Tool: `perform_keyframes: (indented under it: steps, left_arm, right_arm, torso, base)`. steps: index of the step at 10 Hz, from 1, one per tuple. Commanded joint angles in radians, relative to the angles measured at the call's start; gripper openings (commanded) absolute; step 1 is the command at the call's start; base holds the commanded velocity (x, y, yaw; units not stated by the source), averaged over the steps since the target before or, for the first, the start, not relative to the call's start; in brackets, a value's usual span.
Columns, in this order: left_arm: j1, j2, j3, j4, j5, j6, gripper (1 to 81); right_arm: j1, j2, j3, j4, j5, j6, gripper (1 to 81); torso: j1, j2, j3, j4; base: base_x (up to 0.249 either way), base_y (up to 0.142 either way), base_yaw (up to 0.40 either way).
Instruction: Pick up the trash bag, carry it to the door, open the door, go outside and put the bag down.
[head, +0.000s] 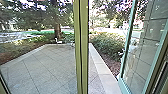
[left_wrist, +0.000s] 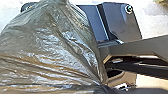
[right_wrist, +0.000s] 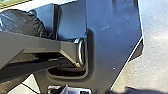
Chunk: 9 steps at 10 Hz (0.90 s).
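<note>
1. The trash bag (left_wrist: 50, 45) is big and puffy. It is dark, a mix of gray and brown, and very shiny.
2. The bag has lots of wrinkles and long folds. White shiny streaks run over it, and some spots look golden brown. It gets skinny at one end, like it is bunched up there.
3. In the left wrist view, the bag is in front of part of the robot's dark plate (left_wrist: 122, 22), just beside the jointed bar (left_wrist: 135, 47). Part of the bag is in the right wrist view too, and there it looks almost black.
4. I can't tell how far open the left gripper or the right gripper is, or what each one has hold of.
5. In the head view, a tall green post (head: 83, 47) goes up the middle. A glass panel with a blue-green frame (head: 126, 45) stands at a slant on the right.
6. Stone paving (head: 45, 67) is at the lower left, a tree trunk (head: 58, 31) at the upper left, and bushes (head: 107, 45) right of the post.
</note>
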Motion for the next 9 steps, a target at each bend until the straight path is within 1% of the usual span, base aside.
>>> perform_keyframes:
  steps: [1, 6, 9]
  left_arm:
    - [-0.044, 0.002, 0.007, 0.012, 0.058, 0.007, 1.0]
    - [-0.044, -0.005, 0.006, 0.007, 0.049, 0.004, 1.0]
    - [-0.042, -0.035, 0.006, 0.009, 0.047, 0.005, 1.0]
  right_arm:
    - [0.054, 0.001, 0.003, -0.003, -0.060, -0.003, 81.1]
    - [0.054, 0.024, 0.001, -0.003, -0.068, -0.001, 81.1]
    - [0.037, 0.049, 0.001, -0.006, -0.070, -0.003, 81.1]
  torso:
    - [0.000, 0.000, 0.000, 0.000]
    - [0.000, 0.000, 0.000, 0.000]
    - [0.000, 0.000, 0.000, 0.000]
  base:
    - [0.000, 0.000, 0.000]
    - [0.000, 0.000, 0.000]
    - [0.000, 0.000, 0.000]
